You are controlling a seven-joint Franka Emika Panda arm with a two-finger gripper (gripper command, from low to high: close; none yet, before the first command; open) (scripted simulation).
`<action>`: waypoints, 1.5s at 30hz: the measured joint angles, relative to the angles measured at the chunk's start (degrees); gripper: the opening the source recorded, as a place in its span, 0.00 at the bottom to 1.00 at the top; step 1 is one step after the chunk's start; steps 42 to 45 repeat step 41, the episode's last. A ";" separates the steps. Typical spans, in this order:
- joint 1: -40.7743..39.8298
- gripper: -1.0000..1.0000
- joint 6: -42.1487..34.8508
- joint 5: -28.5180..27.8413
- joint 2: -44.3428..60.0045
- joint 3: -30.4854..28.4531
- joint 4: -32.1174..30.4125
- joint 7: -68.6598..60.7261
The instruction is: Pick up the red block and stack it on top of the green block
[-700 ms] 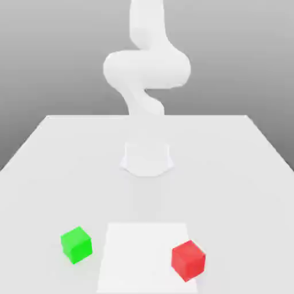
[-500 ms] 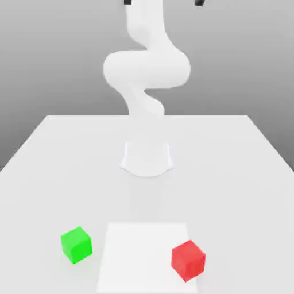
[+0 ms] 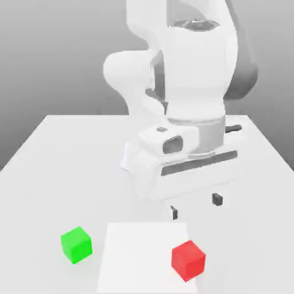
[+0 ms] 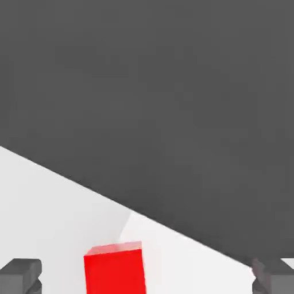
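A simulated robot test scene

We see a plain white counter (image 3: 57,161) against a featureless grey backdrop, flat-shaded colour cubes and a smooth white arm (image 3: 189,86): rendered, not a real room.

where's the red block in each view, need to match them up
Exterior view: the red block sits low on the exterior view's right, on the right edge of the pale square patch.
Hand view: the red block lies between the open end effector fingertips.
Shared landmark: the pale square patch under the block.
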 joint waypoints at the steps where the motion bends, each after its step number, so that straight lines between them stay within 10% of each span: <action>1: 0.15 0.50 0.91 -0.58 2.05 0.06 -0.58 -0.42; 7: 0.03 0.50 10.10 -1.65 14.46 0.45 -0.12 -1.02; 8: 0.00 0.00 11.36 -1.62 15.96 0.48 0.09 -1.05; 21: -0.94 0.00 2.75 -1.98 5.58 -0.21 -1.71 -2.32; 32: -24.54 0.00 -1.08 -2.35 -3.87 -10.46 -7.33 -31.12; 37: -26.41 0.00 6.59 1.05 4.01 -6.45 -7.22 -35.24; 38: -26.65 1.00 8.25 1.63 5.76 -6.03 -7.18 -35.67; 45: -26.65 1.00 8.25 1.63 5.76 -6.03 -7.18 -35.67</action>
